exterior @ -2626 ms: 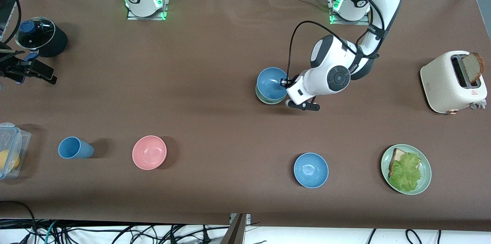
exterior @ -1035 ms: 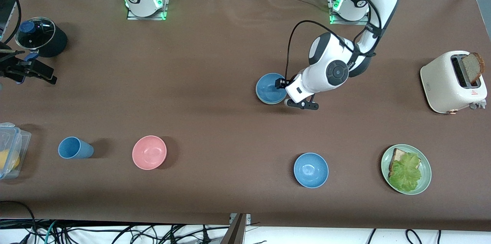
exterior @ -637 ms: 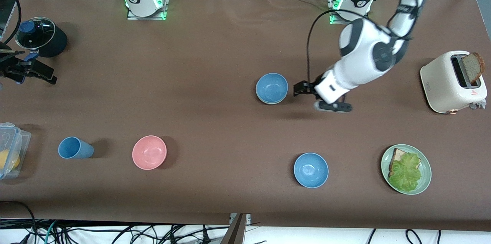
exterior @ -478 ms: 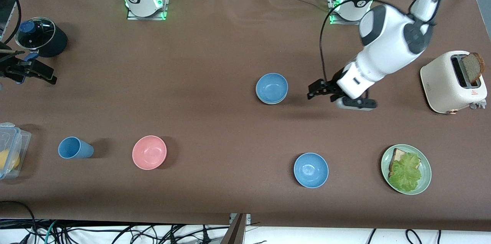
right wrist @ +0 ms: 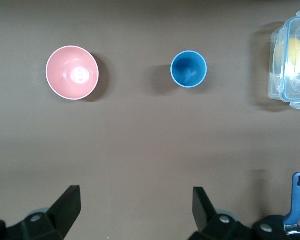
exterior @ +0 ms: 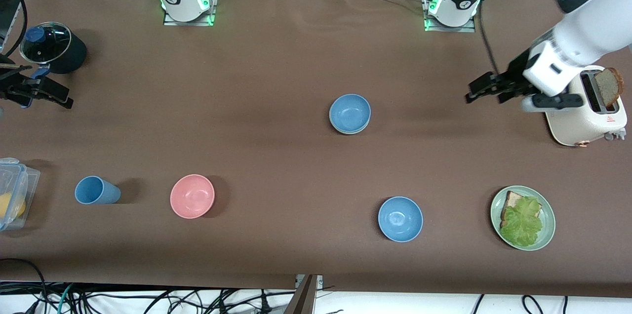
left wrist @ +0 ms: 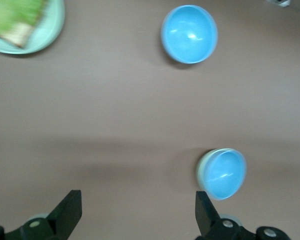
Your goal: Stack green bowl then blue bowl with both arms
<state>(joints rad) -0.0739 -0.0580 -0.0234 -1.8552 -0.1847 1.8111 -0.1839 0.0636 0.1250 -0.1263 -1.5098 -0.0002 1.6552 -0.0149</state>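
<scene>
The blue bowl (exterior: 350, 111) sits nested in the green bowl (exterior: 351, 132) at mid-table; only a sliver of the green rim shows under it. The stack also shows in the left wrist view, blue bowl (left wrist: 225, 172) in green bowl (left wrist: 202, 170). My left gripper (exterior: 485, 89) is open and empty, up in the air at the left arm's end, beside the toaster; its fingers stand wide apart in the left wrist view (left wrist: 137, 215). My right gripper (exterior: 37, 92) waits open and empty at the right arm's end beside the black pot, fingers wide in the right wrist view (right wrist: 135, 210).
A brighter blue bowl (exterior: 400, 218) and a green plate with bread and lettuce (exterior: 547, 205) lie nearer the front camera. A toaster (exterior: 577, 106) stands at the left arm's end. A pink bowl (exterior: 192, 196), blue cup (exterior: 96, 190), plastic box (exterior: 15, 190) and lidded pot (exterior: 52, 48) lie toward the right arm's end.
My left gripper lowered the blue bowl into the green bowl, let go, then rose and swung away toward the toaster. The right arm has not moved.
</scene>
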